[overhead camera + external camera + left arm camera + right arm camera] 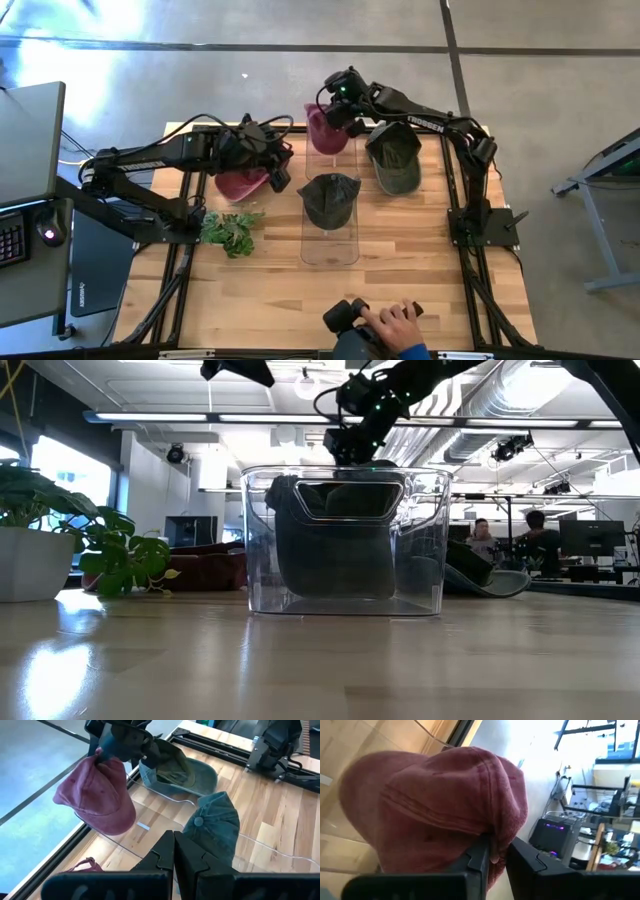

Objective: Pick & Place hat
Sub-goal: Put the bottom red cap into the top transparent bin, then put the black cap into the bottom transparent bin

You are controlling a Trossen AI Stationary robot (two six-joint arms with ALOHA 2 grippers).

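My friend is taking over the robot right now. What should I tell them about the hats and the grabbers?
Right gripper: pinching the maroon hat, holding it up over the far end of the clear bin.
Left gripper: shut, holding nothing, hovering near a second maroon hat lying on the table.
Dark grey hat: already sitting in the bin.
Olive green hat: on the table, right of the bin.
A person's hand rests at the near table edge.
Done: one hat binned. Left: probably lower and let go of the held hat, then fetch the other two.
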